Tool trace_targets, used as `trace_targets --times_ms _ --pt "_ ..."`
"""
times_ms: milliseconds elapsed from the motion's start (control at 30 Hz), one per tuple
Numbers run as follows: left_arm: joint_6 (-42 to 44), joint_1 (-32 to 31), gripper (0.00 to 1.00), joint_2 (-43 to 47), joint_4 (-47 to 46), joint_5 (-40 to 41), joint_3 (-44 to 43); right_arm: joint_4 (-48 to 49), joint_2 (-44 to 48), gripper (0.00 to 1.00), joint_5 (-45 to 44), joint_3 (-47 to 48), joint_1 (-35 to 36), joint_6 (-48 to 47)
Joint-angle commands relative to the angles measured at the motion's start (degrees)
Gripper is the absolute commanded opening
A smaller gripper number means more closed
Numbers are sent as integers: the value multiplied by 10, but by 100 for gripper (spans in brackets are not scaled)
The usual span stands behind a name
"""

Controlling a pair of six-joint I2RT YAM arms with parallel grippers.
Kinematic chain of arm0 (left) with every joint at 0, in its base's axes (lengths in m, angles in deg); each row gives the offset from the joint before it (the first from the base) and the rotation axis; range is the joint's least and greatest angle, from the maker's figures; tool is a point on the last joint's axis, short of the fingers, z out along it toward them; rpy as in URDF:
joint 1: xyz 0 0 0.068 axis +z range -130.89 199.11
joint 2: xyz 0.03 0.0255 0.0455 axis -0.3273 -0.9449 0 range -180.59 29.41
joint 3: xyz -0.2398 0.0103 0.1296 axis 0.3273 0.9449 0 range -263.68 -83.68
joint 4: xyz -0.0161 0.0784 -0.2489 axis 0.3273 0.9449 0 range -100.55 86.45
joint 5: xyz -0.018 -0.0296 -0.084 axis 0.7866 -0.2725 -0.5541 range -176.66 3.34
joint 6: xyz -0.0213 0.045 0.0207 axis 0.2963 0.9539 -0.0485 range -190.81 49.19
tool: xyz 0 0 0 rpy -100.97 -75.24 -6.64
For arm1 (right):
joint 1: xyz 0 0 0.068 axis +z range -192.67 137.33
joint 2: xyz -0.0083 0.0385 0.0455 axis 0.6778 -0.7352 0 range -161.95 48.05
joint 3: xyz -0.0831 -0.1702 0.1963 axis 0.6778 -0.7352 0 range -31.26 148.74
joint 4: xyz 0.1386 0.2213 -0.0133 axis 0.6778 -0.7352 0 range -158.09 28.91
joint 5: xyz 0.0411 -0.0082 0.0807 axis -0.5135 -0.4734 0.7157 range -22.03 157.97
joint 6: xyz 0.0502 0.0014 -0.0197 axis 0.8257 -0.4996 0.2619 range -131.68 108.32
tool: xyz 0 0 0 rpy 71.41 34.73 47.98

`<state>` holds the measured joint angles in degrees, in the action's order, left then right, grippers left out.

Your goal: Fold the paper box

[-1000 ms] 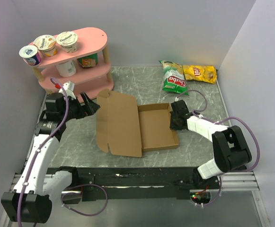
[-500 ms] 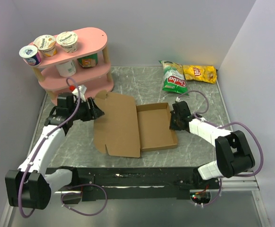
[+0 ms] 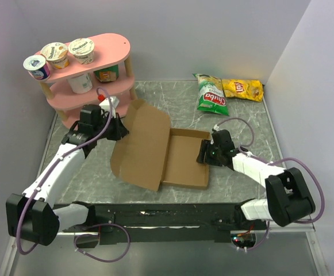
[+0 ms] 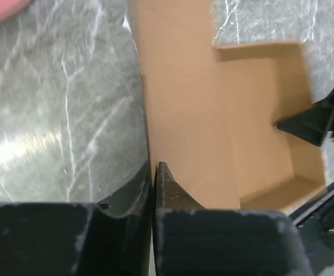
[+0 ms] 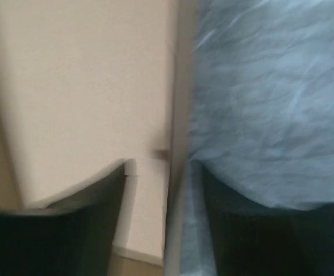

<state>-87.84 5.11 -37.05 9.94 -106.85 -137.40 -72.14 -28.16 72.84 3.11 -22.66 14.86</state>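
The paper box [image 3: 184,164] is plain brown cardboard lying in the middle of the table, its shallow tray on the right. Its lid [image 3: 146,144] tilts up off the table on the left. My left gripper [image 3: 122,125] is shut on the lid's far left edge; in the left wrist view the fingertips [image 4: 162,175] pinch the cardboard edge [image 4: 184,115]. My right gripper [image 3: 206,154] stands open at the tray's right wall. In the right wrist view the gripper [image 5: 164,190] straddles that wall [image 5: 175,144], one finger inside the tray and one over the table.
A pink three-tier shelf [image 3: 106,43] with yogurt cups stands at the back left, close behind my left arm. A green chip bag [image 3: 211,94] and a yellow one [image 3: 242,89] lie at the back right. Grey walls close in both sides.
My left gripper moved in from the left and shut on the lid's edge. My right gripper opened at the tray's right wall, and the box shifted nearer and turned slightly.
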Motion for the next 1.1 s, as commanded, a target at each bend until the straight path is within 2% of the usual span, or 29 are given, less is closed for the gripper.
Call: trace_targets --times_ms 0,33,67,200,333,367,533,600,733,833,1067 --pt "85 -28 3 -10 -1 19 -63 5 66 81 19 9 3 -3" --pt "95 -30 2 -11 2 8 -70 -6 77 88 3 16 3 -11" --pt "103 -32 1 -11 4 6 -78 -34 103 89 -7 24 3 -29" --pt "160 -48 1 -26 36 -14 -138 -85 183 92 -45 62 3 -73" --pt "219 -73 1 -71 82 -30 -189 -85 285 94 -48 65 2 -113" --pt "242 -79 1 -78 94 -34 -206 -81 320 95 -35 65 3 -129" --pt "305 -114 1 -122 168 -58 -260 -59 379 98 31 90 3 -197" --pt "328 -126 1 -131 183 -73 -280 -47 380 99 92 96 3 -229" --pt "352 -149 1 -138 214 -93 -300 10 362 100 159 87 2 -331" --pt "358 -168 1 -135 223 -98 -302 44 337 100 204 73 -7 -368" --pt "363 -195 1 -114 220 -86 -288 150 247 100 304 50 -62 -351"
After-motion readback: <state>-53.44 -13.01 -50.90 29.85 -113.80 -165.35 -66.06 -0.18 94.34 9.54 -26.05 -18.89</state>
